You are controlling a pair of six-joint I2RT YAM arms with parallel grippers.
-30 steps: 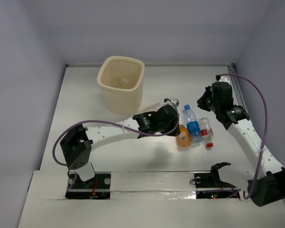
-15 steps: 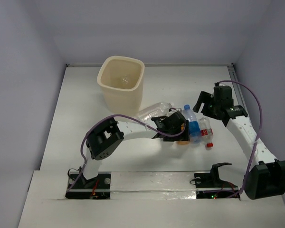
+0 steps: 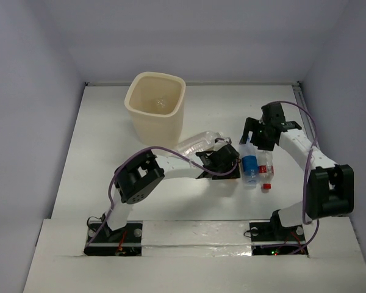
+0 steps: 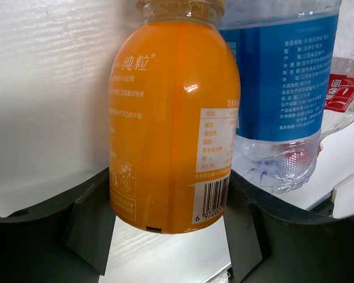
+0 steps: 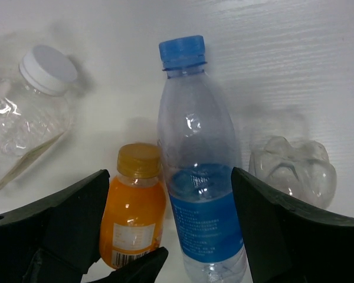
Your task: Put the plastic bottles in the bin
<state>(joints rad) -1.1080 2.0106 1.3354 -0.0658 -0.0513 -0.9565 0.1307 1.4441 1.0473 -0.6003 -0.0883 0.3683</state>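
Looking down on a white table [image 3: 110, 160] here. Got the cream bin [image 3: 154, 129] standing upright at the far left, with something clear [image 3: 159, 104] glinting down inside it, too small to make out.

Just beside the bin's near right corner, spotted a clear bottle [image 5: 20, 127] with a white cap, lying on its side, cap end toward the right.

Right of that, found three more bottles lying side by side around the middle of the table. From left to right: an orange juice bottle [image 4: 174, 118], a blue-capped bottle [image 5: 194, 177] with a blue label touching it, and a red-capped bottle [image 4: 342, 93] with a red label. Orange and blue caps pointing far, red cap pointing near.

Caught the left gripper [image 4: 170, 200] stretched in low from the left, pinching the orange juice bottle across its lower body. Both pads [image 4: 88, 230] right up against its sides, with the bottle flat on the table.

Then got the right gripper [image 5: 170, 173] hanging over the far end of the same cluster. Fingers spread wide, blue-capped bottle framed between them, touching nothing as far as can be seen.
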